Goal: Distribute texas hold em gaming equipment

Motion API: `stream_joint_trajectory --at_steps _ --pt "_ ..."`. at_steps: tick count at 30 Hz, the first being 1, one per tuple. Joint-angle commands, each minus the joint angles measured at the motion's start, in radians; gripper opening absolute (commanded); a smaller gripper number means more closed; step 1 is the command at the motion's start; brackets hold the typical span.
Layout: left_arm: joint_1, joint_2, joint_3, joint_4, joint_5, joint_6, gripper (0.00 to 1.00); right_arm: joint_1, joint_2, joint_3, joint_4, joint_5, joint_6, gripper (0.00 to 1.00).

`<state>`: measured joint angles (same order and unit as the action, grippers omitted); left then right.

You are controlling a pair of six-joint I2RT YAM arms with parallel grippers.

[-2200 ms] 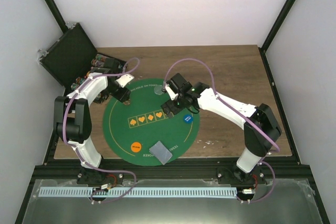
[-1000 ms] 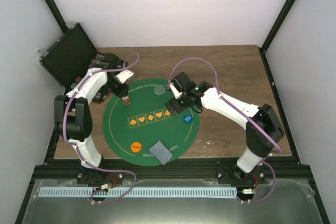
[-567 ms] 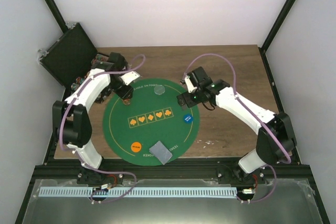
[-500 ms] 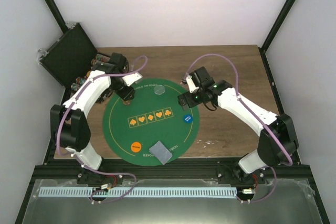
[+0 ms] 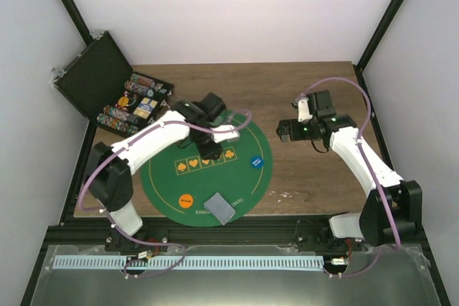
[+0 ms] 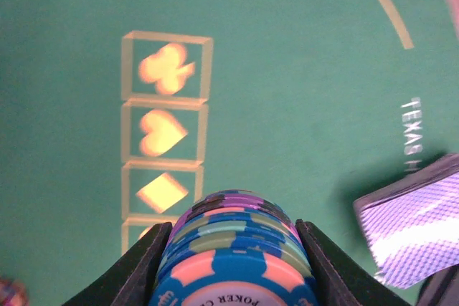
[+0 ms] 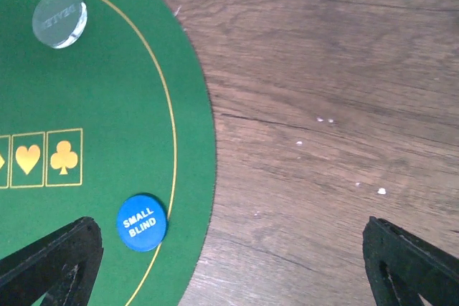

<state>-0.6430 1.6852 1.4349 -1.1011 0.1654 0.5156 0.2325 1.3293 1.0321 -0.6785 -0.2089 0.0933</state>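
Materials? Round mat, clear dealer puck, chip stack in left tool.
Mat: looks like matte green felt or fabric, no glare, printed gold lines. Dealer puck: likely clear acrylic, translucent, shiny edge. Chip stack: probably moulded plastic or clay composite, striped coloured edges.

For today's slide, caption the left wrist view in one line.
Left gripper holding a poker chip stack over the suit boxes on the green mat, card deck nearby.
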Motion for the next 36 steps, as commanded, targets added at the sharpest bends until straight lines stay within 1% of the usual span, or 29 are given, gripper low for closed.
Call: stream_joint_trajectory --at_steps 1,4,7,11,14,17,22,27,36 --pt "-0.162 0.06 0.05 0.03 0.007 -0.041 0.0 -0.04 -0.046 -0.002 0.028 -0.002 0.016 1.0" --pt "-0.254 0.134 0.077 0.06 -0.023 -0.072 0.0 -0.046 -0.06 -0.015 0.041 -0.01 0.022 1.0" --pt "-0.322 0.212 0.119 0.08 -0.044 -0.091 0.0 -0.05 -0.074 -0.021 0.037 -0.006 0.027 1.0" --pt "-0.385 0.305 0.206 0.096 -0.108 -0.111 0.0 -0.051 -0.105 -0.027 0.036 -0.008 0.029 1.0" --pt "-0.412 0.362 0.261 0.102 -0.122 -0.141 0.0 -0.052 -0.129 -0.03 0.028 -0.004 0.026 1.0" --pt "-0.422 0.402 0.28 0.136 -0.148 -0.183 0.0 -0.051 -0.146 -0.027 0.01 0.011 0.018 1.0" --pt "-0.422 0.457 0.288 0.174 -0.128 -0.286 0.0 -0.052 -0.173 -0.023 -0.002 0.019 0.013 1.0" --pt "-0.423 0.482 0.289 0.223 -0.135 -0.342 0.0 -0.053 -0.174 -0.003 -0.022 0.05 0.012 1.0" --pt "-0.423 0.521 0.301 0.279 -0.154 -0.381 0.01 -0.054 -0.189 0.07 -0.102 0.282 0.025 1.0"
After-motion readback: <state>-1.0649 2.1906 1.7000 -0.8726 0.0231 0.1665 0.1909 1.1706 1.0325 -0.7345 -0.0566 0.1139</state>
